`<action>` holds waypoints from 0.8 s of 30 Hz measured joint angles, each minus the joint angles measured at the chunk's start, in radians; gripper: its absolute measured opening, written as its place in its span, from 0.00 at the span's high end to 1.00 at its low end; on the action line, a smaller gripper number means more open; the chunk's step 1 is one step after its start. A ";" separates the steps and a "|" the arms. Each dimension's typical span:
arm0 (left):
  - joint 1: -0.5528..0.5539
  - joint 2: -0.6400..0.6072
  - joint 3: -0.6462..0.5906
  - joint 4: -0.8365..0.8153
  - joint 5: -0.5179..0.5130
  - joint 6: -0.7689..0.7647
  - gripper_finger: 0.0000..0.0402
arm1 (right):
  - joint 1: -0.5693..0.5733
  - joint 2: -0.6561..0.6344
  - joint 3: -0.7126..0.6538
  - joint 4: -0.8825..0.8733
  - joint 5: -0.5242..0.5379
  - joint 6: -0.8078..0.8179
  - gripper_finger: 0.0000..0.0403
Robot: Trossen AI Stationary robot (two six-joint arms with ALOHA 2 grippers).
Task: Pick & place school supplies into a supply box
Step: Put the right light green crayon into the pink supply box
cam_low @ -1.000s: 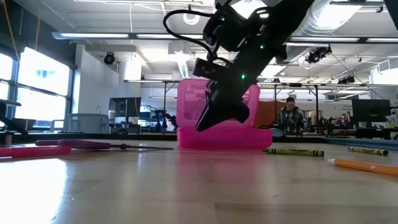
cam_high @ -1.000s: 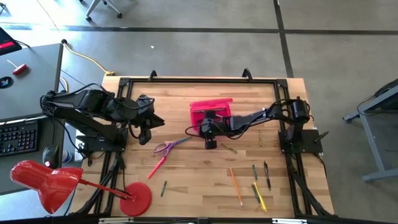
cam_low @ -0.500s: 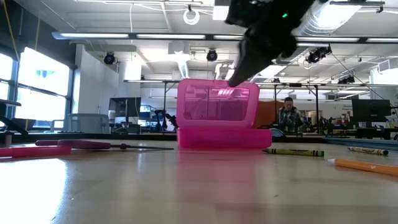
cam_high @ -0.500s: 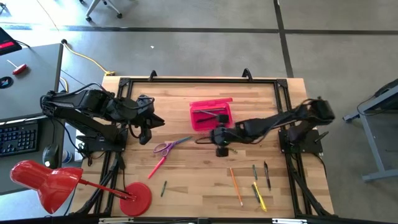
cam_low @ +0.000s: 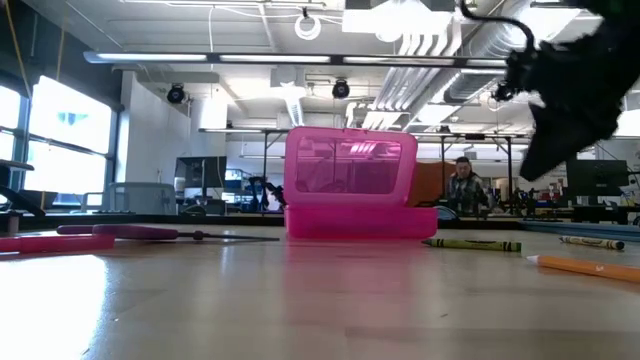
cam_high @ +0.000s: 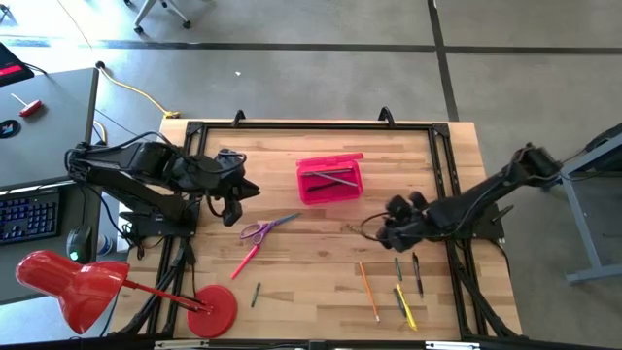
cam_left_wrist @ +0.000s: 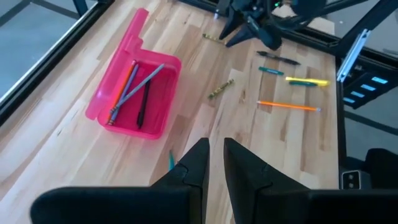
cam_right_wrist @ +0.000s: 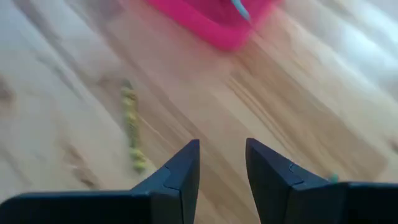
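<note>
— Starting at the left of the overhead picture, what do you see?

— A red lamp [cam_high: 73, 284] in the lower left corner, and above it the left gripper [cam_high: 230, 207] hanging over the wood, its fingers [cam_left_wrist: 196, 163] a narrow gap apart with nothing between them.

— And toward the middle?

— Purple scissors [cam_high: 260, 229] with a pink pen [cam_high: 245, 260] just below, then the pink box [cam_high: 328, 182] in the upper centre, lid up, with an orange, a grey and a black pen lying inside. An olive crayon [cam_high: 360, 232] lies lower right of the box.

— The right side?

— The right gripper [cam_high: 385, 233] hovers just right of that crayon, jaws parted and empty. Below it lie an orange pencil [cam_high: 368, 292], a green pen [cam_high: 397, 267], a black pen [cam_high: 417, 273] and a yellow marker [cam_high: 405, 306], all on the table [cam_high: 292, 297].
</note>
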 joint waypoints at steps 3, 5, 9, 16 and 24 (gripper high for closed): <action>0.000 0.007 -0.001 -0.001 0.000 0.001 0.80 | 0.011 -0.029 -0.082 -0.006 -0.028 0.110 0.73; 0.000 0.016 0.000 0.000 0.000 0.001 0.80 | 0.004 -0.034 -0.123 -0.018 -0.074 0.163 0.73; 0.000 0.022 -0.001 -0.001 0.000 0.001 0.80 | -0.018 -0.033 -0.179 -0.085 -0.164 0.265 0.73; 0.000 0.027 -0.001 0.002 -0.001 0.002 0.80 | -0.060 -0.033 -0.201 -0.098 -0.116 0.313 0.73; 0.000 0.028 -0.001 0.002 -0.003 0.003 0.80 | -0.103 -0.027 -0.213 -0.069 -0.076 0.311 0.73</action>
